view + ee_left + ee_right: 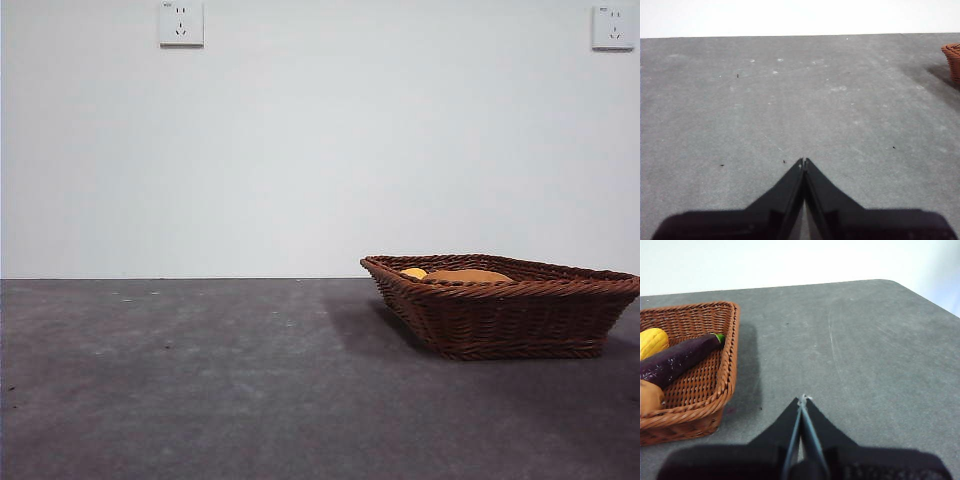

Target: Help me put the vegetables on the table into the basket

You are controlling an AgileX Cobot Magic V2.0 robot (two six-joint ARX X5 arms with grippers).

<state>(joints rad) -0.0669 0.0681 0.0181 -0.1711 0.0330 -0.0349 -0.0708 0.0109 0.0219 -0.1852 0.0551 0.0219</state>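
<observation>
Both tools clenched, empty: left tool (803,161), right tool (802,399). Corn (652,341), eggplant (677,360), potato (650,396) in basket (725,385), right tool's 10 o'clock; eggplant likely light, smooth; grip mid-body.

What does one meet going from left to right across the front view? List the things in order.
Left white wall socket → bare dark grey mottled table → yellow corn cob tip → orange-brown potato, both inside the reddish-brown woven wicker basket → right white wall socket.

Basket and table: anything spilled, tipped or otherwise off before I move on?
Nothing stands out. The basket sits flat on the table, with the corn, eggplant and potato lying inside it. No vegetable shows on the tabletop in any view. The left gripper and right gripper are both shut and empty, away from the basket.
</observation>
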